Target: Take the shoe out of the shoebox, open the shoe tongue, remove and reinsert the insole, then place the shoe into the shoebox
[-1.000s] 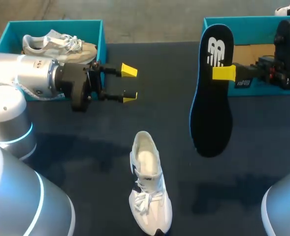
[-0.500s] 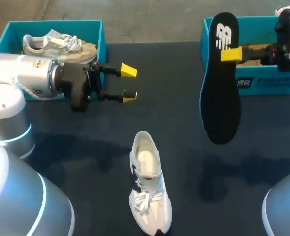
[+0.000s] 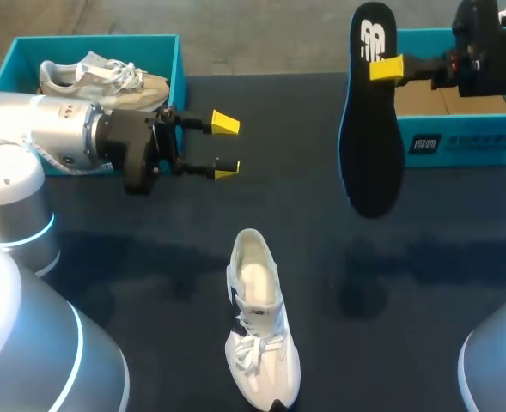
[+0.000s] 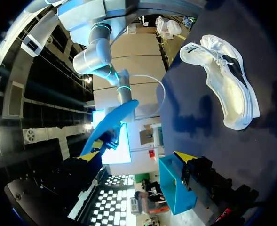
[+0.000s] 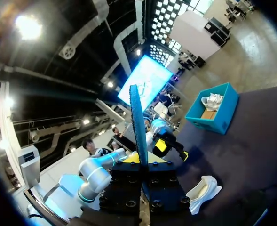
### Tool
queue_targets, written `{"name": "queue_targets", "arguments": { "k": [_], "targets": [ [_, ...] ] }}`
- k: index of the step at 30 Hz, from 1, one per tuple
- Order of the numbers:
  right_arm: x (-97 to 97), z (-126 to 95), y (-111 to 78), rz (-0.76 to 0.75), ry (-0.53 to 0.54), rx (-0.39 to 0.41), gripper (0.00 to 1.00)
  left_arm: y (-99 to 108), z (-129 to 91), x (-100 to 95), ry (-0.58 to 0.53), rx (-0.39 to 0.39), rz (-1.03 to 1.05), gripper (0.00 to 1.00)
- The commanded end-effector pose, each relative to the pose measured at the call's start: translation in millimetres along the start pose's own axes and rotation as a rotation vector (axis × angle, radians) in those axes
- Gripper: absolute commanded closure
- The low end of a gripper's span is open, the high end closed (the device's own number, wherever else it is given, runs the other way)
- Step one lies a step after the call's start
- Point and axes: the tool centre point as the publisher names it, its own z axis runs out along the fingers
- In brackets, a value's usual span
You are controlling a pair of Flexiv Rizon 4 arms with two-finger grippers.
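Observation:
A white shoe (image 3: 261,335) lies on the dark table near the front middle, its opening facing up with no insole inside; it also shows as the shoe (image 4: 227,80) and the shoe (image 5: 201,190). The black insole (image 3: 368,129) with a blue rim hangs in the air beside the right shoebox (image 3: 459,142). My right gripper (image 3: 386,67) is shut on its heel end, and the insole (image 5: 138,122) stands edge-on between the fingers of the right gripper (image 5: 140,162). My left gripper (image 3: 225,146) hovers open and empty above the table, left of the middle; the left gripper (image 4: 136,157) shows wide yellow tips.
A second teal shoebox (image 3: 171,64) at the back left holds another pale shoe (image 3: 106,77). The left arm stretches across that box's front. Dark table surface lies between the white shoe and both boxes.
My right arm has carried the insole toward the table's far edge beside the right box. The left arm and the shoe have not moved.

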Motion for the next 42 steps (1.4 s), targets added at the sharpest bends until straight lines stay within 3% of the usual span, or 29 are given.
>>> {"name": "queue_targets", "arguments": {
  "k": [1,4,11,19,23,32,35,42],
  "targets": [
    [-2.1,1.5,4.6,0.001,0.001,0.036,1.0,-0.4,0.7,0.5,-0.001,-0.002,0.002,0.0],
    [-2.1,1.5,4.6,0.001,0.001,0.036,1.0,-0.4,0.7,0.5,-0.001,-0.002,0.002,0.0],
    [-39.4,24.6,30.8,0.171,-0.015,0.051,1.0,-0.4,0.7,0.5,-0.001,-0.002,0.002,0.0],
    [-63.2,37.8,43.1,0.281,-0.031,0.019,1.0,-0.4,0.7,0.5,-0.001,-0.002,0.002,0.0],
    [-76.1,46.0,47.2,0.346,-0.061,0.067,1.0,-0.4,0.7,0.5,-0.001,-0.002,0.002,0.0],
    [-76.1,46.0,47.2,0.346,-0.061,0.067,1.0,-0.4,0.7,0.5,-0.001,-0.002,0.002,0.0],
    [-76.1,46.0,47.2,0.346,-0.061,0.067,1.0,-6.4,9.0,11.8,-0.004,-0.028,0.015,0.0],
    [-98.6,64.8,49.5,0.455,-0.016,0.073,1.0,-3.1,16.4,9.5,-0.092,-0.068,0.014,0.0]
  ]
}}
